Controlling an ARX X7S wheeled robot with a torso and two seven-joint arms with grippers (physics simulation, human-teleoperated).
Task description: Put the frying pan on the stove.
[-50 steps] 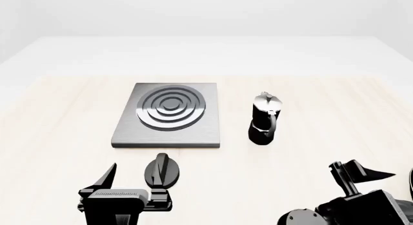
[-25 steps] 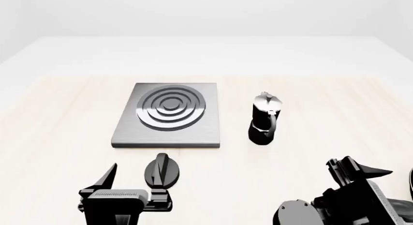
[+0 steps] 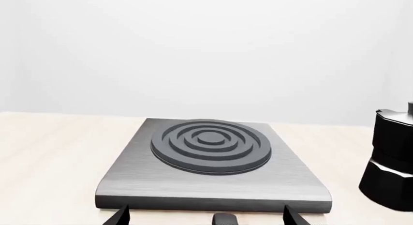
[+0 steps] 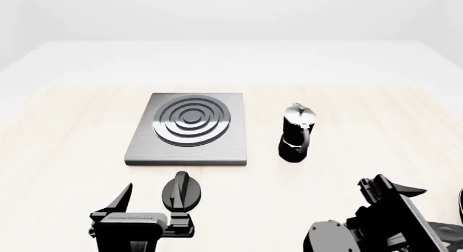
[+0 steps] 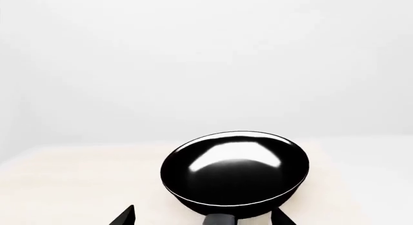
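Black frying pan point(image 5: 235, 174) lies empty before the released right pincer point(image 5: 203, 216); left pincer point(image 3: 205, 216) released.

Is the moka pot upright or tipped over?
Upright: the moka pot stands on its base beside the stove, lid knob on top.

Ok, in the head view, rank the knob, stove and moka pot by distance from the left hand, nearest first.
1. Knob, just right of the left hand.
2. Stove, straight ahead of it.
3. Moka pot, beyond and off to the right.
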